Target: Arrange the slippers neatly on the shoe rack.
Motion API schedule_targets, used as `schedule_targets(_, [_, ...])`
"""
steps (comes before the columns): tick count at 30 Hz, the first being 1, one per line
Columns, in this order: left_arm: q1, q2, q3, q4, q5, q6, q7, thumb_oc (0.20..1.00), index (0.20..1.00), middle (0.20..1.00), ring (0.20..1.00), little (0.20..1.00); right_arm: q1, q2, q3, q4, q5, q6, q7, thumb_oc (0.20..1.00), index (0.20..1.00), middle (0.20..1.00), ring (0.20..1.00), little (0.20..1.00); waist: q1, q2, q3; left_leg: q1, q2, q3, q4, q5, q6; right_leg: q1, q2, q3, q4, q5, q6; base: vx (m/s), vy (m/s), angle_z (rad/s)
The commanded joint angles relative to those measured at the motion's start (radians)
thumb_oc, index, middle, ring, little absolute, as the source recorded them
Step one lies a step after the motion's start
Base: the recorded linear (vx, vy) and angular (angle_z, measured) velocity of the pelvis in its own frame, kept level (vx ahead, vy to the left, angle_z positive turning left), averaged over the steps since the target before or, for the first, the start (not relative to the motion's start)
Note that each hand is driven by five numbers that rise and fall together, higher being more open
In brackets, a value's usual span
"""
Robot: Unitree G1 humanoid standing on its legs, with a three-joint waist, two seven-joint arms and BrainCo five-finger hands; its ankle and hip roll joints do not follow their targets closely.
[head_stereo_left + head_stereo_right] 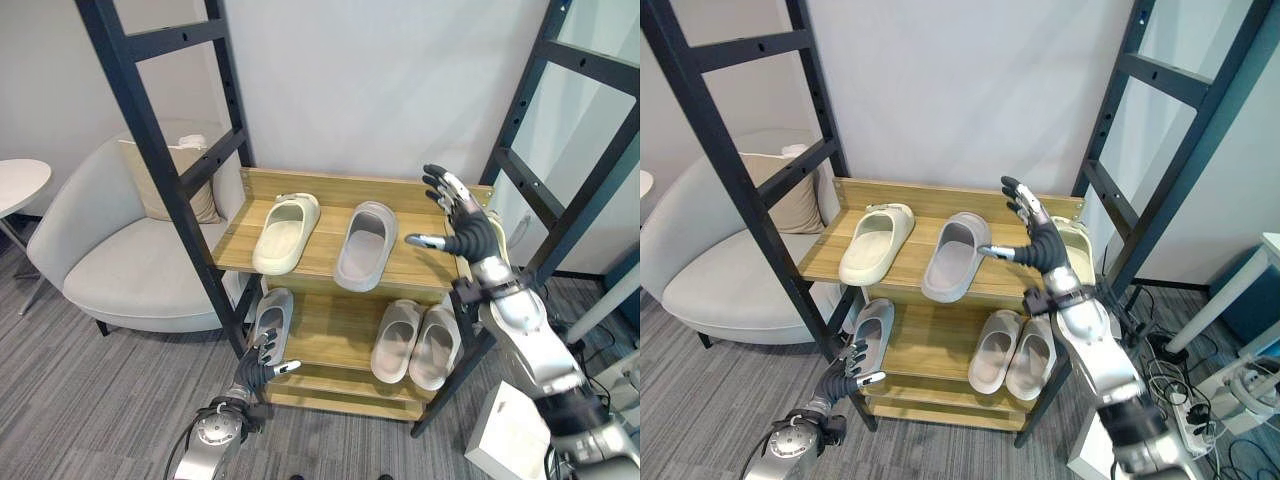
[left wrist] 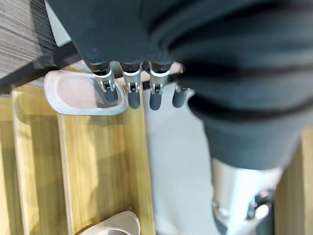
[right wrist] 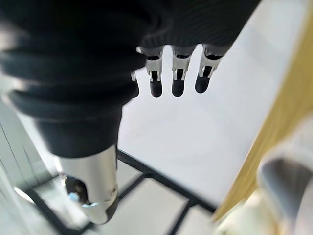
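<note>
Left eye view: right hand [image 1: 462, 222] spread empty above rack [image 1: 300, 380]; left hand [image 1: 262, 370] relaxed, empty

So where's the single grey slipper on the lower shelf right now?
The single grey slipper lies at the left end of the lower shelf, just beyond the left hand, with a pair of beige slippers at the right end.

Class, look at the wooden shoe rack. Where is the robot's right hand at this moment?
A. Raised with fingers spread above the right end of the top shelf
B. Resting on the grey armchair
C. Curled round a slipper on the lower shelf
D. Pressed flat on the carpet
A: the right hand is up with straight, spread fingers over the right end of the wooden shoe rack's top shelf, beside the grey slipper, holding nothing.
</note>
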Motion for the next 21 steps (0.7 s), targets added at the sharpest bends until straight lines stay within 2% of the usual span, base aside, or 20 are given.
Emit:
schedule_targets(1, [-0.067,0.048,-0.033,-0.049,-0.035,-0.055,-0.002,1.0,1.0,1.0,1.0,1.0,-0.168,-0.008,0.012,0.068,-0.118,0.013,-0.098,1.0,1.0,1.0,1.0,1.0,0.051,-0.05,0.041,0.024,-0.002,-0.029,-0.001,-0.029,0.005,0.103,-0.092,0.001,0.014,-0.015,0.099,0.03,-0.004,0.13])
schedule_targets(5, [-0.083,0.048,-0.043,-0.038,-0.044,-0.057,0.002,1.0,1.0,1.0,1.0,1.0,-0.259,-0.001,0.044,0.188,-0.196,0.043,-0.142,1.0,1.0,1.0,1.0,1.0,0.073,-0.063,0.057,0.014,-0.006,-0.041,-0.001,-0.026,0.009,0.099,-0.093,-0.008,0.014,-0.015,0.1,-0.02,-0.002,0.11])
schedule_targets(6, [-0.092,0.049,-0.05,-0.031,-0.048,-0.058,0.006,1.0,1.0,1.0,1.0,1.0,-0.299,0.018,0.049,0.255,-0.207,0.053,-0.163,1.0,1.0,1.0,1.0,1.0,0.088,-0.07,0.067,0.005,-0.008,-0.052,-0.001,-0.024,0.012,0.096,-0.093,-0.014,0.014,-0.015,0.1,-0.04,-0.001,0.11])
schedule_targets(13, [-0.125,0.052,-0.061,-0.016,-0.046,-0.059,0.026,1.0,1.0,1.0,1.0,1.0,-0.361,0.104,0.078,0.385,-0.222,0.081,-0.183,1.0,1.0,1.0,1.0,1.0,0.121,-0.087,0.098,-0.021,-0.015,-0.071,-0.001,-0.02,0.017,0.082,-0.094,-0.029,0.01,-0.01,0.102,-0.03,0.001,0.11])
schedule_targets(21, [-0.154,0.062,-0.071,-0.019,-0.054,-0.067,0.047,1.0,1.0,1.0,1.0,1.0,-0.451,0.109,0.119,0.593,-0.256,0.115,-0.199,1.0,1.0,1.0,1.0,1.0,0.142,-0.109,0.125,-0.044,-0.021,-0.088,-0.001,-0.016,0.021,0.067,-0.098,-0.046,0.011,-0.003,0.107,-0.03,0.001,0.07])
